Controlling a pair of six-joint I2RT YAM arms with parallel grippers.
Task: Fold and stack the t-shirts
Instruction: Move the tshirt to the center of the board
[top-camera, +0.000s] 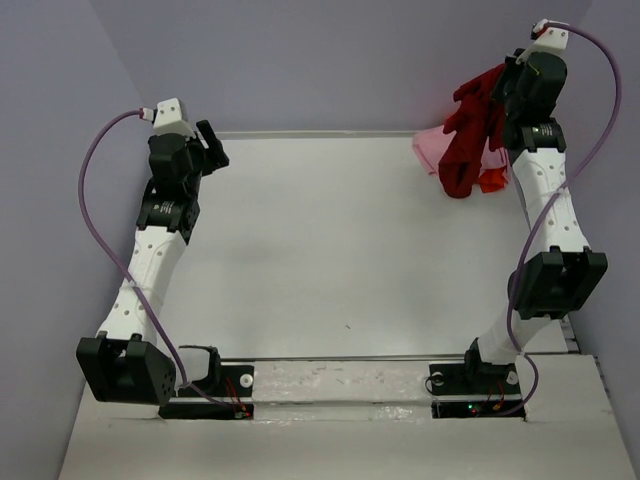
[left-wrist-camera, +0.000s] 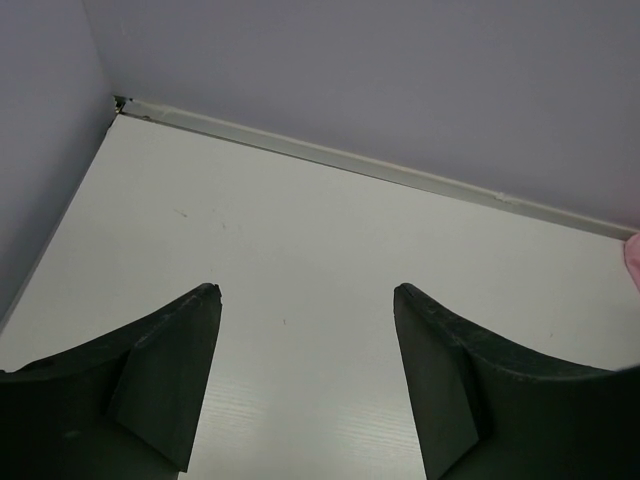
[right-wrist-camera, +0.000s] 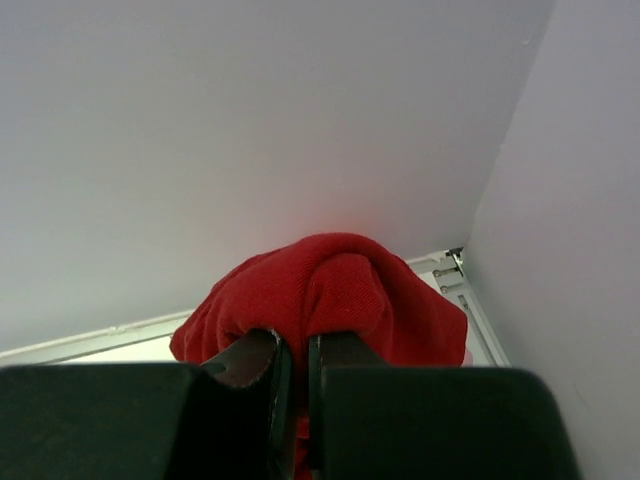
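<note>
The t-shirts are all bunched at the far right corner, so the step in hand reads as the very first one: lifting a shirt off the heap to bring it out for folding. No shirt is folded or stacked yet.

Nearest you, the white table top (top-camera: 330, 260) between the two arm bases carries no cloth. Further out on your left, the left gripper (left-wrist-camera: 305, 300) hangs above the table with its dark fingers spread wide and nothing between them.

Further still, on your right, the right gripper (right-wrist-camera: 297, 345) is raised high near the lavender back wall (right-wrist-camera: 250, 120). Its jaws are pinched almost together on a fold of the dark red soft cloth t-shirt (top-camera: 475, 130), which bulges over the fingertips in the wrist view and hangs down crumpled in the top view. Under it, against the far edge, lie the light pink cloth t-shirt (top-camera: 432, 152) and a bit of the bright orange cloth t-shirt (top-camera: 493, 181). The red one's lower end overlaps them; whether it has lifted clear I cannot tell.

Next, you will likely need to carry the red shirt toward the middle of the table. Bring your free left gripper to a second edge, so the cloth can be spread flat before any fold. Watch that the pink shirt does not drag along.
</note>
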